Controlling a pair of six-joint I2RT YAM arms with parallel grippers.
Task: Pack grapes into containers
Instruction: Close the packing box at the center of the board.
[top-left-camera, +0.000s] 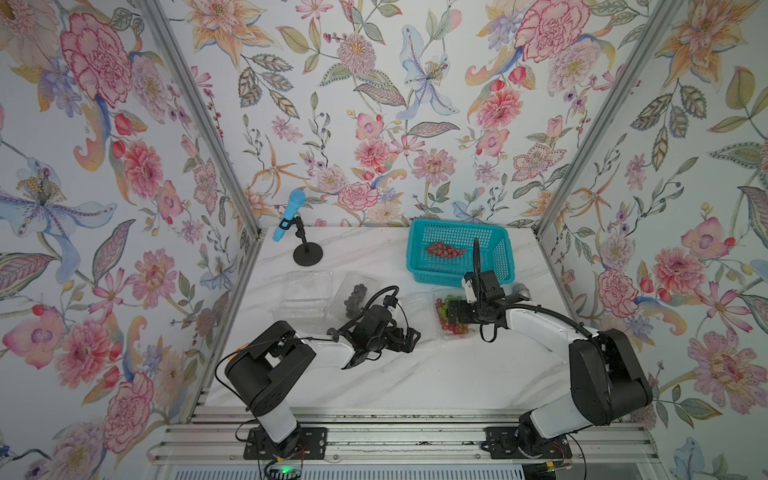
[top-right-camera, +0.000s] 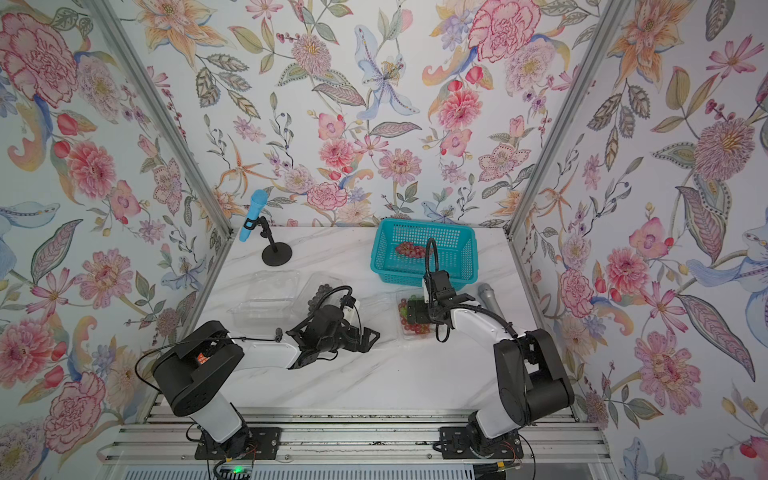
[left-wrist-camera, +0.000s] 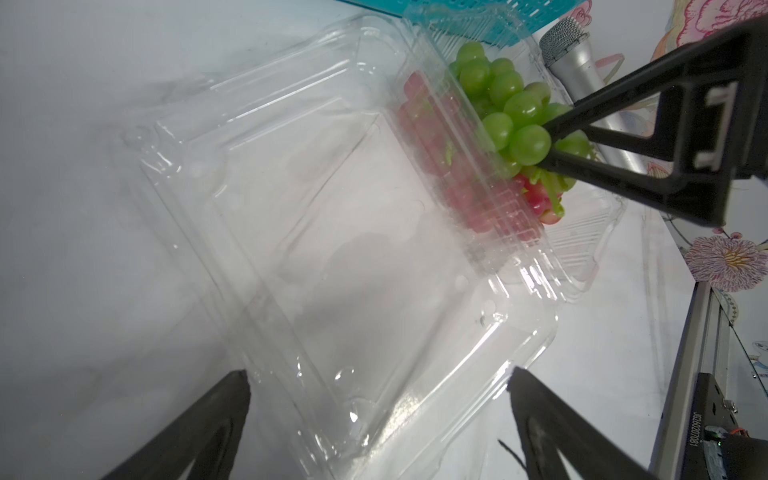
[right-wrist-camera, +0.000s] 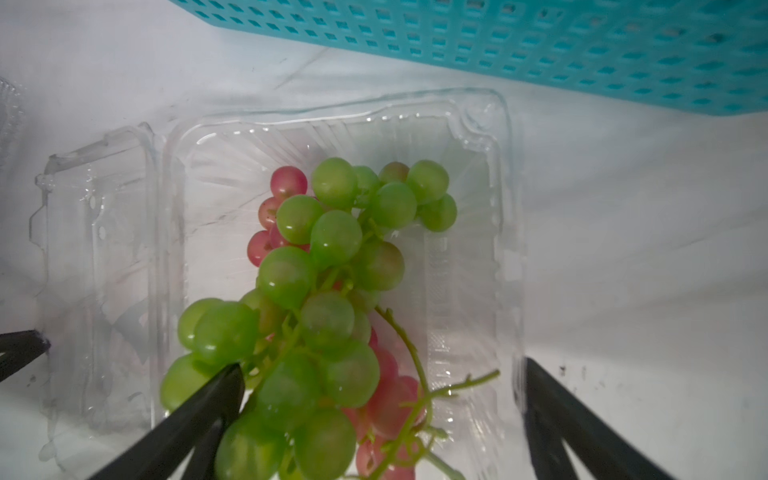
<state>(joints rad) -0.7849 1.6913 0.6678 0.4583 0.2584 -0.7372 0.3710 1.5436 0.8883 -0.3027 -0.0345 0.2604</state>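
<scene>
Nearest to me, low in the middle of a top view, my left gripper (top-left-camera: 409, 336) has its jaws wide and holds nothing. In the left wrist view it hangs over the open lid (left-wrist-camera: 332, 232) of a clear box. Just to the right, my right gripper (top-left-camera: 454, 312) is wide too, over the green grapes (right-wrist-camera: 332, 249). They lie on red grapes (right-wrist-camera: 286, 183) inside that right container (right-wrist-camera: 478, 137). One finger seems to touch a green grape, but I can't be sure.

A bit farther up, dark grapes (top-left-camera: 356, 298) sit in a second container (top-left-camera: 347, 286), beside an empty container (top-left-camera: 305, 286). Farthest, a red bunch (top-left-camera: 445, 250) waits in the teal basket (top-left-camera: 417, 249).

I think grapes are soft, slippery and light, and could pop off their thin stems. I'd squeeze gently around the fat middle. The boxes look thin and bendy, so I'd hold them by the rim.
</scene>
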